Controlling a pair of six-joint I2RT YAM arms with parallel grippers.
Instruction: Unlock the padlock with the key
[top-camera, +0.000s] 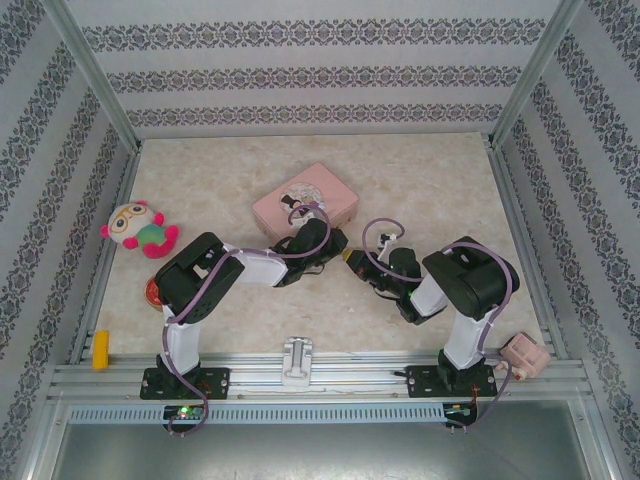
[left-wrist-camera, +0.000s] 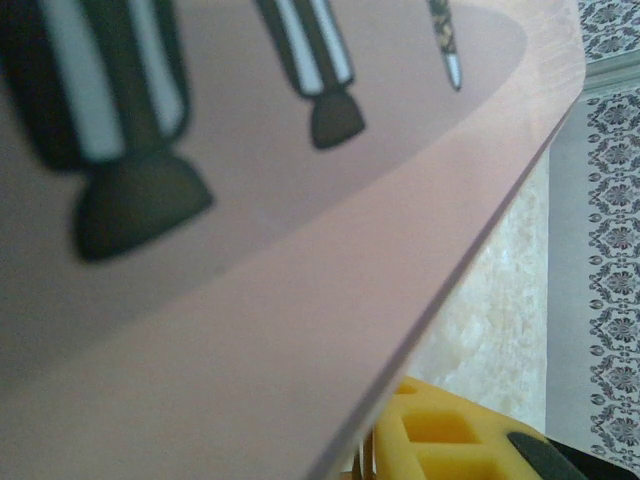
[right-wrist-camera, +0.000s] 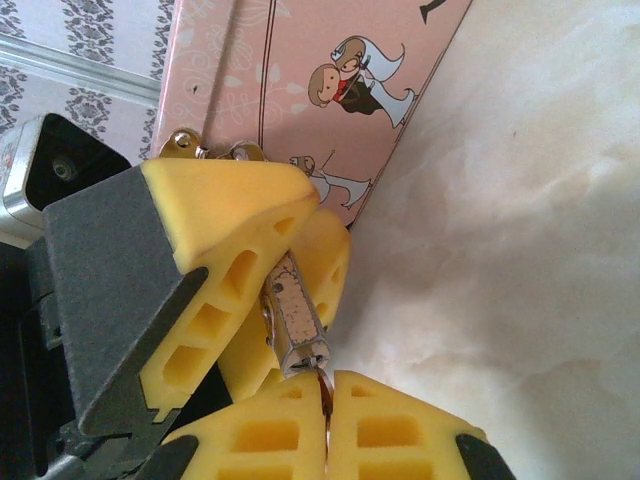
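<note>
Padlock, small, rigid, slippery brass, clamped bodywise in left jaws; right jaws closed, apparently pinching the thin key

Padlock body is dull speckled metal, key a thin dark metal sliver, finger pads matt yellow moulded foam or plastic, pink tin smooth with satin print, table smooth marble-look, plush toy fuzzy cloth.

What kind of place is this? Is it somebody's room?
Probably a robot test booth, not a home: two robot arms are bolted to a metal rail, and wallpapered panels in a metal frame box in the table.
</note>
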